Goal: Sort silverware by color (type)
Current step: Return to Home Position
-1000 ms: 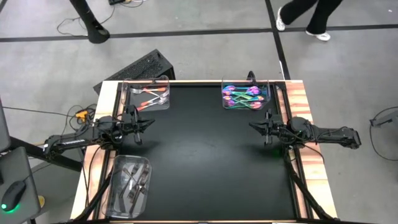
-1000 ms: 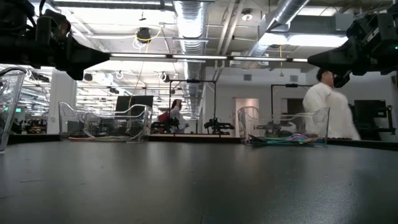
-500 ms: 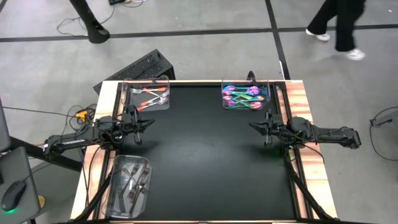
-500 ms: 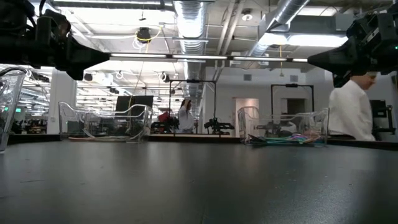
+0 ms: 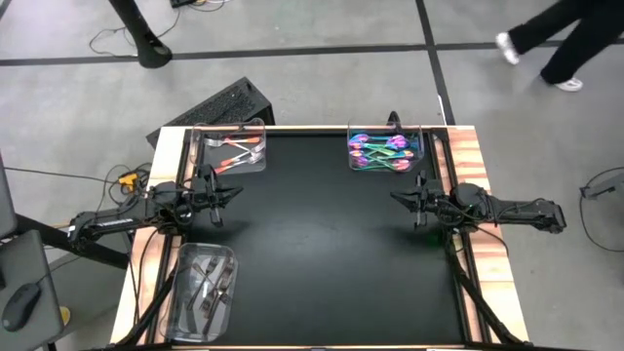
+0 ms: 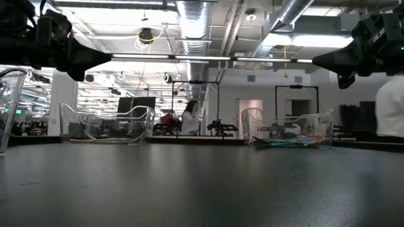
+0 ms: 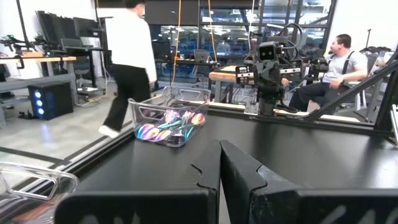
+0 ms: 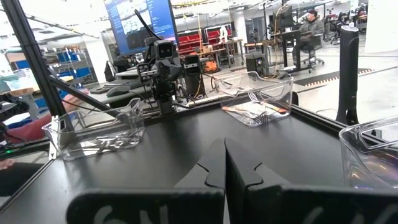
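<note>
The silverware lies in three clear trays on the black table. Coppery pieces (image 5: 237,148) fill the far left tray, iridescent pieces (image 5: 382,150) the far right tray (image 7: 169,116), and dark pieces (image 5: 208,285) the near left tray (image 8: 99,135). My left gripper (image 5: 237,190) hovers shut at the table's left edge, pointing level toward the right. My right gripper (image 5: 394,196) hovers shut at the right edge, pointing level toward the left. Nothing is between either pair of fingers.
The table's middle (image 5: 322,244) is bare black surface between the two arms. A black computer case stands on the floor beyond the far left corner. People walk on the floor beyond the far edge (image 5: 561,34).
Both arms have kept still. A person beyond the far right corner has walked on toward the right.
</note>
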